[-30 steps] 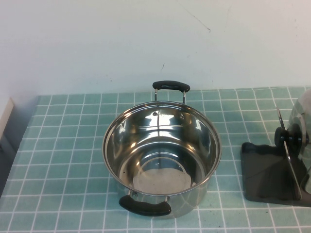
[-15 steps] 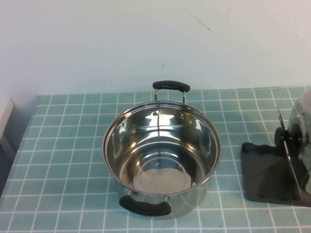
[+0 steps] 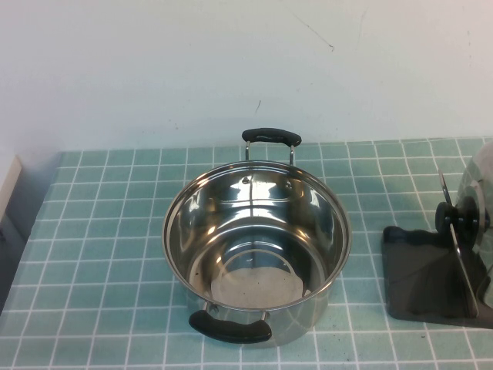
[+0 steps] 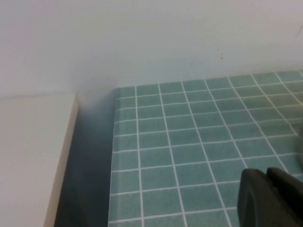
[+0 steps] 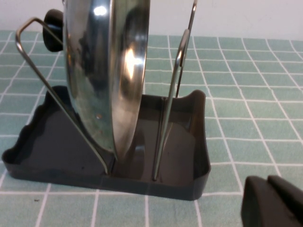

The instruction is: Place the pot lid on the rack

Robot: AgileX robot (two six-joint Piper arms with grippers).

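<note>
The shiny steel pot lid (image 5: 106,71) stands on edge in the dark grey rack (image 5: 184,161), leaning between its wire dividers; its black knob (image 5: 52,30) points away from the dividers' free side. In the high view the lid (image 3: 481,193) and rack (image 3: 420,277) are at the right edge. My right gripper (image 5: 272,198) is shut and empty, a short way back from the rack's end. My left gripper (image 4: 270,194) is shut and empty over the tiled mat near its left edge. Neither gripper shows in the high view.
An open steel pot (image 3: 256,247) with two black handles (image 3: 271,137) stands in the middle of the green tiled mat (image 3: 108,231). A pale board (image 4: 28,156) lies beside the mat's left edge, with a dark gap between.
</note>
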